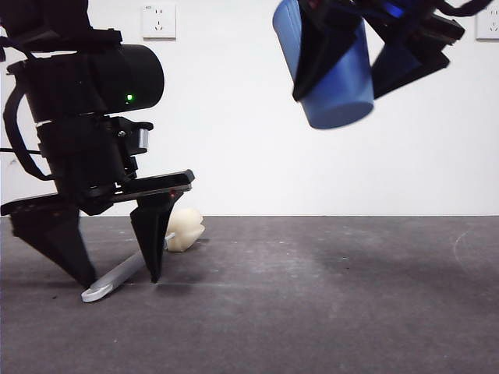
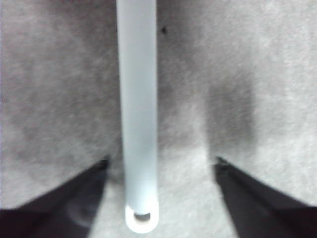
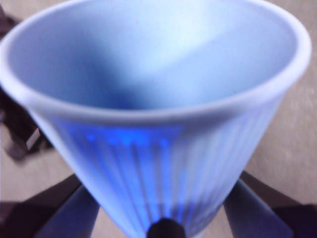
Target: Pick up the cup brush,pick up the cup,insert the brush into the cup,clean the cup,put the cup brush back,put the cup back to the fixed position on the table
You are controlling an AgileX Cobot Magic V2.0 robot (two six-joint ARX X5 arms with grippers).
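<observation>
Front view: left gripper point(image 1: 117, 279) down at table point(image 1: 327, 296), jaws spread either side of cup brush point(image 1: 125, 274) handle, having just let it go. Brush lies flat, sponge head point(image 1: 185, 228) beyond far jaw, looped tip near. Handle likely stiff, light, thin and low on table; best hold mid-handle, sponge too soft. Right gripper point(image 1: 373, 58) clamps cup point(image 1: 331, 70) high in air, tilted. Plastic cup light, ribs should aid grip.

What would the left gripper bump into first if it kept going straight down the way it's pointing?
Probably the cup brush: its grey handle lies between the open jaws of the left gripper, nearer one jaw. The jaw tips already look almost on the table.
</observation>
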